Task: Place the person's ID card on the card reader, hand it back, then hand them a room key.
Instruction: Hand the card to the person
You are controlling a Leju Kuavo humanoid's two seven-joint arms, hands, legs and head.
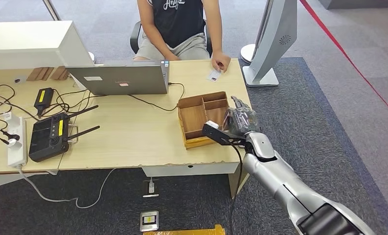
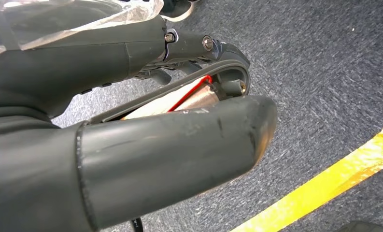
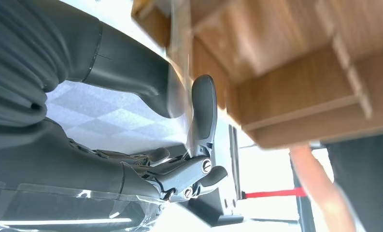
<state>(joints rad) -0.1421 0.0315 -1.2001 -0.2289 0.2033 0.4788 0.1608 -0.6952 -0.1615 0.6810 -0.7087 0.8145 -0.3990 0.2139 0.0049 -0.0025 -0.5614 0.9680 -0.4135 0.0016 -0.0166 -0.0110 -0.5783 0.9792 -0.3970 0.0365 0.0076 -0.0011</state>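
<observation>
Across the desk (image 1: 133,142) sits a person whose hand (image 1: 221,61) holds a small white card (image 1: 214,75) down on the far edge. A wooden divided box (image 1: 201,117) stands near the desk's right end. My right hand (image 1: 240,120) hovers at the box's right side, wrapped in clear plastic. In the right wrist view one finger (image 3: 203,111) points straight out beside the thumb (image 3: 131,67); a thin pale strip lies between them and I cannot tell what it is. My left hand (image 2: 179,96) hangs over the carpet, fingers curled in.
A grey laptop (image 1: 118,79) stands at the desk's middle back. A black remote controller with antennas (image 1: 50,137), a power strip (image 1: 16,142) and tangled cables fill the left. A white stand (image 1: 272,39) rises off the desk's far right corner. Yellow tape (image 2: 324,188) marks the floor.
</observation>
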